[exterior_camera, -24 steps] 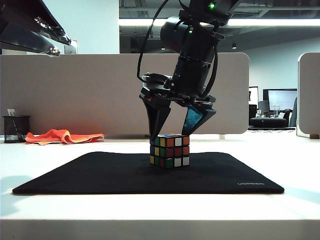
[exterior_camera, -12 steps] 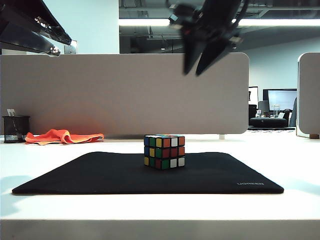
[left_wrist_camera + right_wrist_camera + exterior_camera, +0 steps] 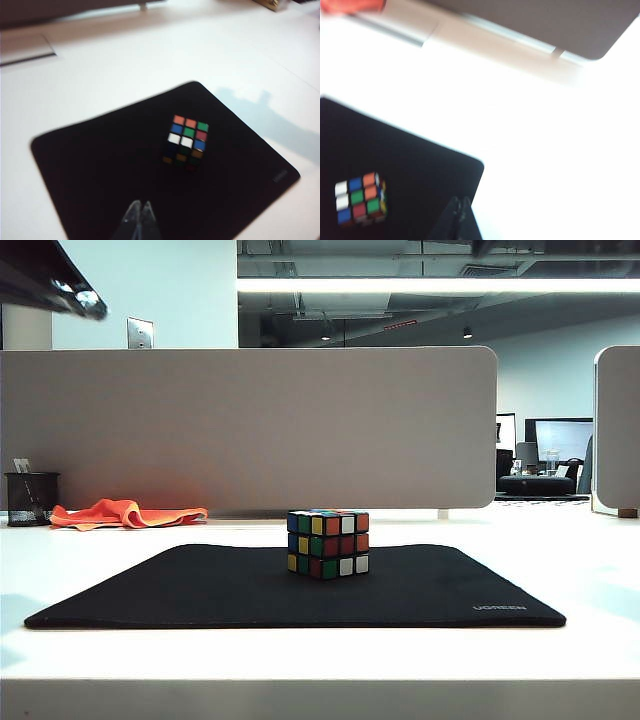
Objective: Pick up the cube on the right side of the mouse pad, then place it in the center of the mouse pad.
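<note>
On pad centre sits the cube (image 3: 328,543), free on the mouse pad (image 3: 180,590). R gripper (image 3: 460,204), astride it a sec ago, has let go, lifted away, tips pinched together; L gripper (image 3: 141,209) high at 10 o'clock, also pinched, empty. Placement looks done.
</note>
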